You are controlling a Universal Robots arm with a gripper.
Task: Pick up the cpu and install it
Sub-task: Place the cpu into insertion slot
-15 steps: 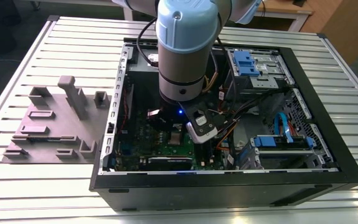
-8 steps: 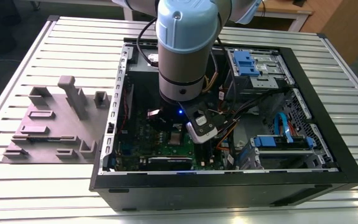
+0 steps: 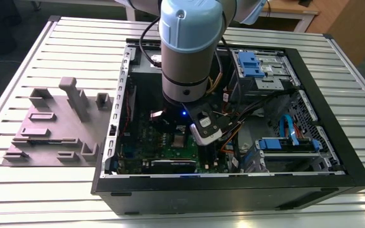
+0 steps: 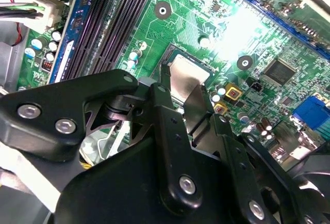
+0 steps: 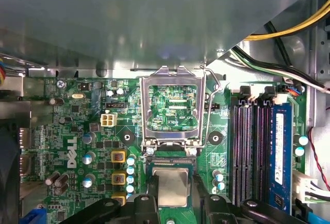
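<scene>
The cpu (image 5: 172, 188), a small square chip with a silvery top, lies level with the socket on the green motherboard (image 5: 77, 126). Both wrist views show my gripper (image 5: 174, 182) with one black finger against each of two opposite sides of the chip. In the second wrist view the cpu (image 4: 186, 77) shows between the fingers (image 4: 164, 95). Whether the chip is fully seated I cannot tell. The socket's metal load plate (image 5: 172, 105) stands flipped open just beyond it. In the exterior view the gripper (image 3: 177, 137) reaches down into the open black computer case (image 3: 334, 175).
Memory slots (image 5: 252, 146) run beside the socket, and the grey power supply (image 5: 129, 17) overhangs the board's far edge. Cables (image 5: 278, 64) cross near the lever. Blue drive bays (image 3: 255, 66) fill the case's other half. A grey part fixture (image 3: 55, 123) sits on the slatted table at the exterior view's left.
</scene>
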